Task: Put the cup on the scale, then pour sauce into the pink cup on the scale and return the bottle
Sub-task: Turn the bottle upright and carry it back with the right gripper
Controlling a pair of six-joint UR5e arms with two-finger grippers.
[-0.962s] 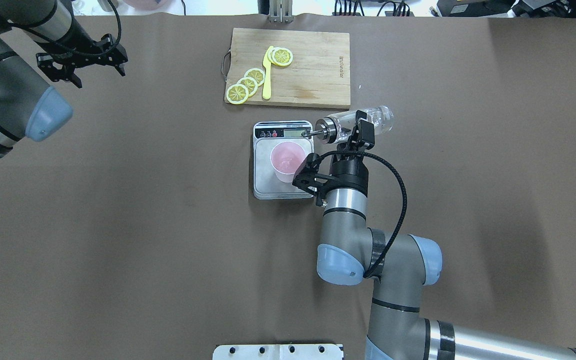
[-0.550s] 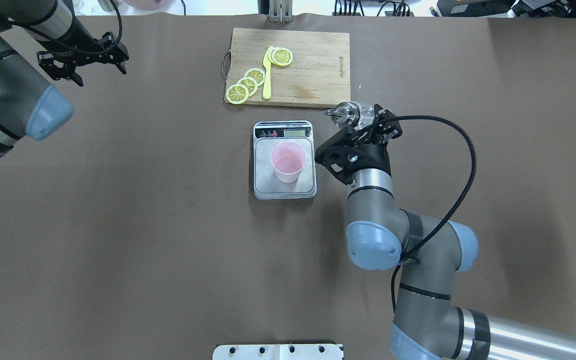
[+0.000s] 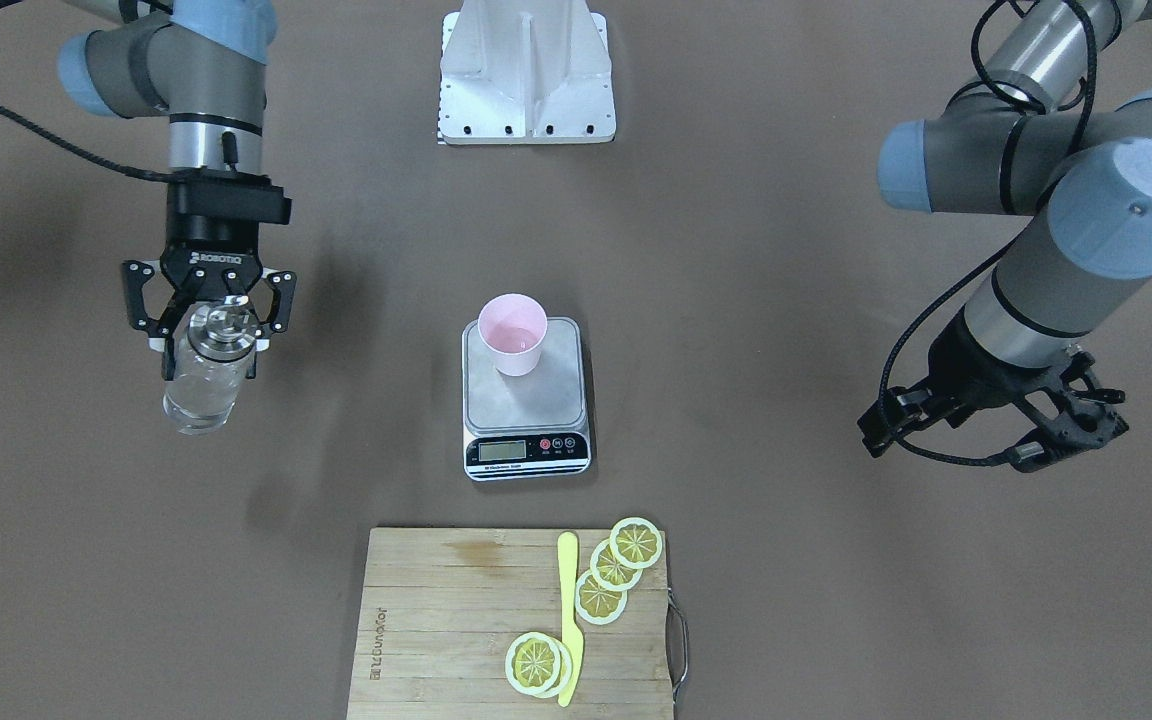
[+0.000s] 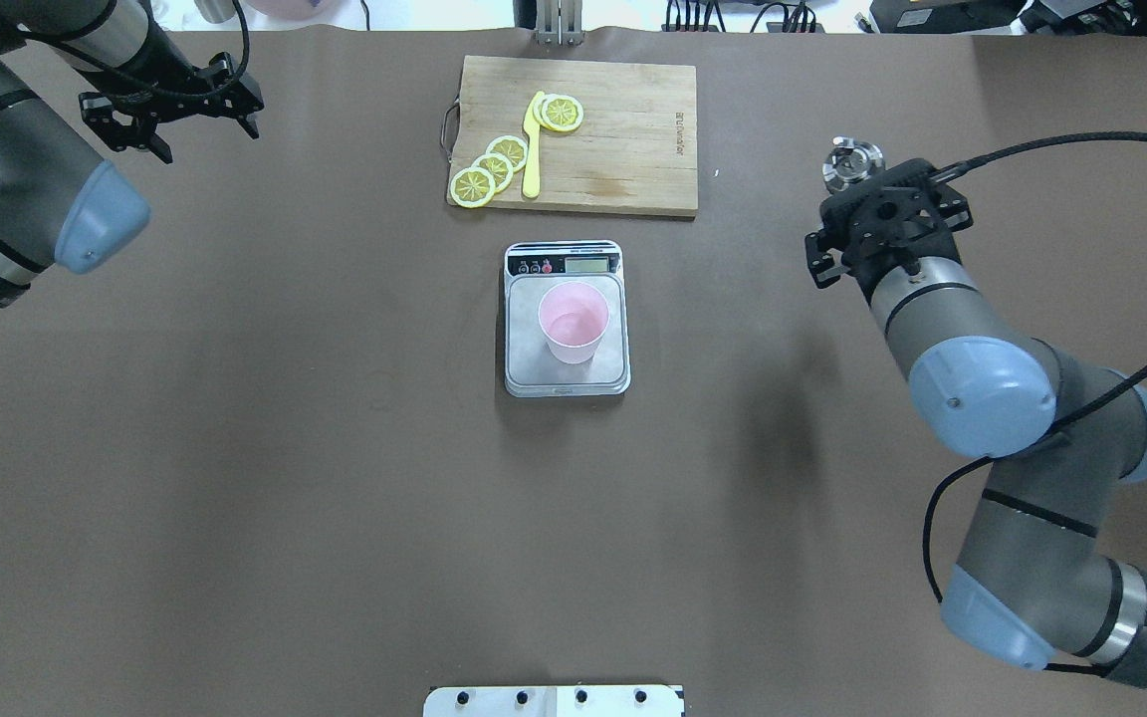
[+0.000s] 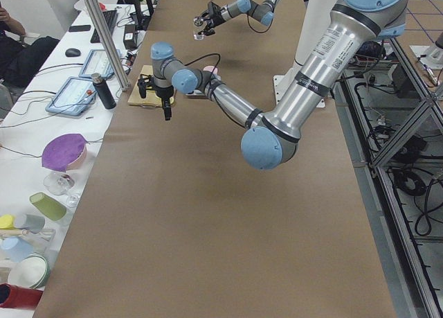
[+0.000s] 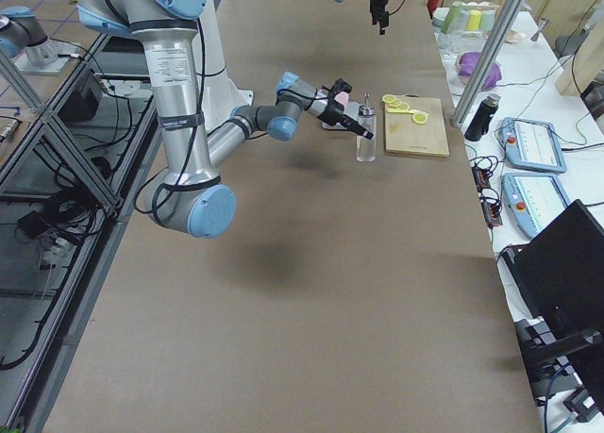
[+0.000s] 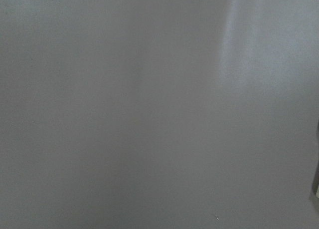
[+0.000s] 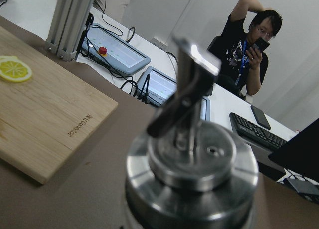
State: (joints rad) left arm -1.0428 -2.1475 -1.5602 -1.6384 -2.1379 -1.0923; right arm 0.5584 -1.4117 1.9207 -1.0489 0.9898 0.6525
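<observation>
The pale pink cup (image 4: 573,321) stands upright on the scale (image 4: 534,373), also in the front view, cup (image 3: 512,335) on scale (image 3: 546,395). My right gripper (image 3: 211,342) is shut on the neck of the clear bottle (image 3: 198,390), which hangs upright with clear sauce in it, far to the right of the scale. From overhead its metal pourer cap (image 4: 850,165) shows just beyond the right gripper (image 4: 867,194). The right wrist view shows the cap (image 8: 192,161) close up. My left gripper (image 4: 207,139) is open and empty at the far left.
A wooden cutting board (image 4: 623,149) with lemon slices (image 4: 494,164) and a yellow knife (image 4: 532,139) lies behind the scale. The robot's white base plate (image 3: 526,75) is at the near edge. Operators' desks and a person (image 8: 246,44) are beyond the table's far side.
My right arm swung the bottle from tilted over the scale to upright and carried it right, away from the scale. The left gripper drifted slightly back. Cup and scale stayed put.
</observation>
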